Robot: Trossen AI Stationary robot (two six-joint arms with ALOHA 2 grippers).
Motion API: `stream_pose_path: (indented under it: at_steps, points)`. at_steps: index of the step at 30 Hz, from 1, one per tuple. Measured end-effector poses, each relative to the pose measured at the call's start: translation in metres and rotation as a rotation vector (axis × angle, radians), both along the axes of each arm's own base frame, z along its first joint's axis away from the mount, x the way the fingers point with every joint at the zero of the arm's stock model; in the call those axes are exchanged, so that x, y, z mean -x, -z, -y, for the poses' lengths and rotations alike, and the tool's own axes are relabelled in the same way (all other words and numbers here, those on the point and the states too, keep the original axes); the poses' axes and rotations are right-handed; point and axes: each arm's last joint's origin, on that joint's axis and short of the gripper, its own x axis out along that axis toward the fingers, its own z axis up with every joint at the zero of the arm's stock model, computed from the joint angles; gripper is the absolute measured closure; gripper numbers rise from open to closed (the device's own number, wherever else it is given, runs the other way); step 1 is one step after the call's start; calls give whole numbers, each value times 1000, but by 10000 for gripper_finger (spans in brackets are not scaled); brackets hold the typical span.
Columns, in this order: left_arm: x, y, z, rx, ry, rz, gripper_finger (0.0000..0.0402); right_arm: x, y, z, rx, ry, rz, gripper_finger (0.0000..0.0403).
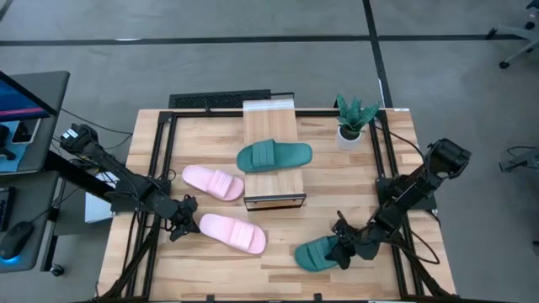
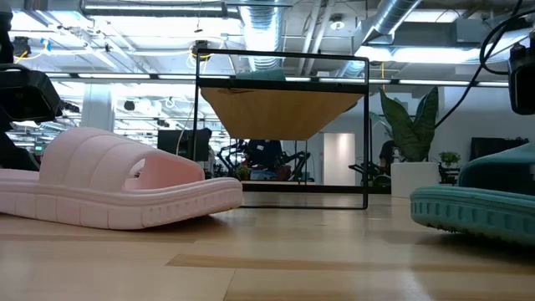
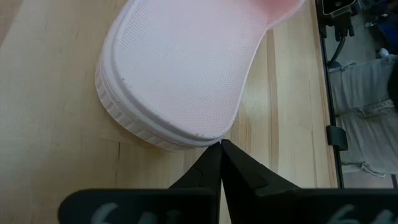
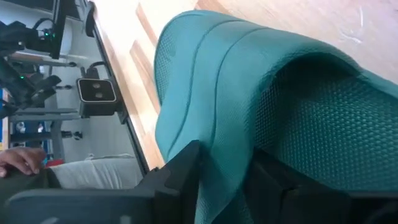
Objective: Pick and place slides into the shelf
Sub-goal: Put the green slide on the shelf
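A dark teal slide point(image 1: 313, 254) lies sole-down on the table near the front right, with my right gripper point(image 1: 345, 249) closing on its strap. A second teal slide point(image 1: 274, 155) lies on the wood top of the shelf point(image 1: 271, 195) in the middle. Two pink slides rest on the table left of the shelf, one farther back point(image 1: 213, 182) and one nearer point(image 1: 232, 231). My left gripper point(image 1: 185, 212) is shut, its tips at the heel end of the nearer pink slide point(image 3: 180, 68). My left gripper's shut tips point(image 3: 221, 146) stand right at the heel rim of the nearer pink slide's sole point(image 3: 186, 138); whether they touch it I cannot tell. My right gripper has the teal slide's strap edge point(image 4: 221, 155) between its fingers, one finger point(image 4: 177, 177) outside the strap and the other point(image 4: 280, 186) in the opening under it. It comes slanting down from the table's right. The slide's sole point(image 2: 468, 219) lies on the table.
A potted plant point(image 1: 354, 122) stands at the back right corner. Black frame rails point(image 1: 164, 168) run along the table's left and right sides. Bare wood shows between the nearer pink slide and the teal slide at the front.
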Motion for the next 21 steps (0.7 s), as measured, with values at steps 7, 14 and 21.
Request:
stream_pose_path:
  at_steps: [7, 14, 21]
  points:
    - [0, 0, 0, 0, 0, 0, 401, 1, -8, 1, -13, -1, 18, 391]
    - [0, 0, 0, 0, 0, 0, 401, -2, -17, 7, -38, 33, 38, 398]
    - [0, 0, 0, 0, 0, 0, 401, -2, -33, 13, -70, 46, 93, 400]
